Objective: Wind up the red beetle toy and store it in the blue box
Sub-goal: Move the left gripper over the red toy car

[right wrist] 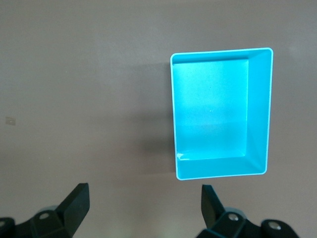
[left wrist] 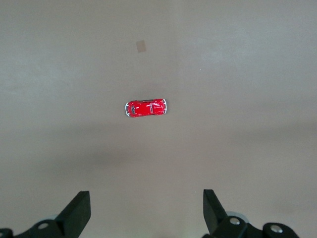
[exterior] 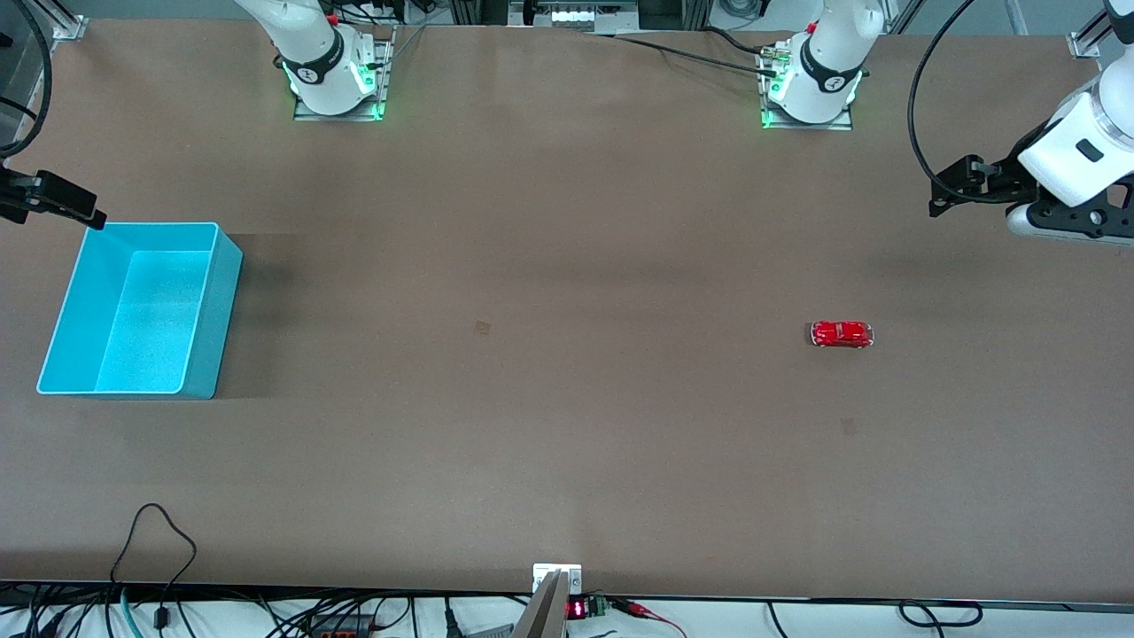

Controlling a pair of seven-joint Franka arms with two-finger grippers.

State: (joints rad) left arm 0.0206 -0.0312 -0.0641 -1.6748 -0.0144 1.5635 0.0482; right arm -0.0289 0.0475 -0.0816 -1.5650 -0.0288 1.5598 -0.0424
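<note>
Nothing of the task looked done. The beetle point(exterior: 842, 334) sat untouched on the bare counter point(exterior: 567, 399) toward the left arm's end, on its wheels, unwound as far as could be judged. The box point(exterior: 53, 341) stood well apart from it at the right arm's end, open and with nothing in it. Winding, carrying and storing all remained.

The left end effector point(left wrist: 146, 215) hung high over the counter edge at its own end, fingers point(left wrist: 79, 210) spread wide and holding nothing, the beetle point(left wrist: 145, 107) in its wrist view. The right end effector point(right wrist: 144, 213) hovered beside the box point(right wrist: 221, 173) at its own end, likewise spread and empty.

The beetle's long axis ran along the counter's length, from one arm's end toward the other, roughly crosswise to the box's long axis. Silvery bumpers showed at both tips; which was the nose could not be told.
</note>
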